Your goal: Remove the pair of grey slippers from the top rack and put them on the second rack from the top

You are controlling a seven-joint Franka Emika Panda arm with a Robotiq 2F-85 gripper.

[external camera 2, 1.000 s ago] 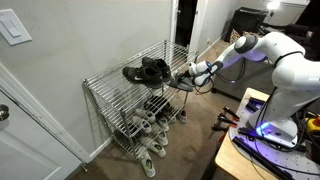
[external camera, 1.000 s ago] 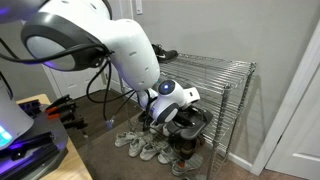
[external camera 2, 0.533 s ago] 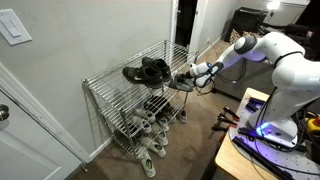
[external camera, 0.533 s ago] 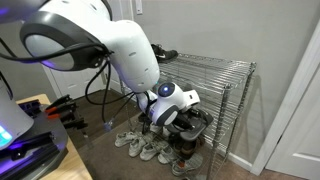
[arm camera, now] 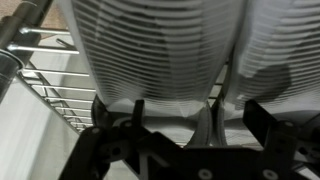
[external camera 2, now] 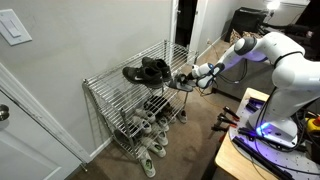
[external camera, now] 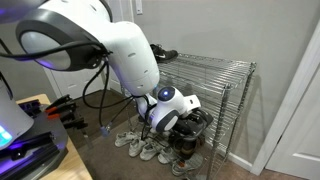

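Grey slippers [arm camera: 150,60] are pinched in the gripper [external camera 2: 189,74], just below the top rack [external camera: 215,63], by its near corner. Their ribbed footbeds fill the wrist view, blurry, ends cut off.

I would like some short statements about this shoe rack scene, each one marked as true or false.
1. The pair of grey slippers lies on the top rack. False: the gripper holds it beside the rack.
2. Black shoes stand on the top rack. True.
3. Light sneakers lie low, near the rack's foot. True.
4. The rack is wooden. False: it is chrome wire.
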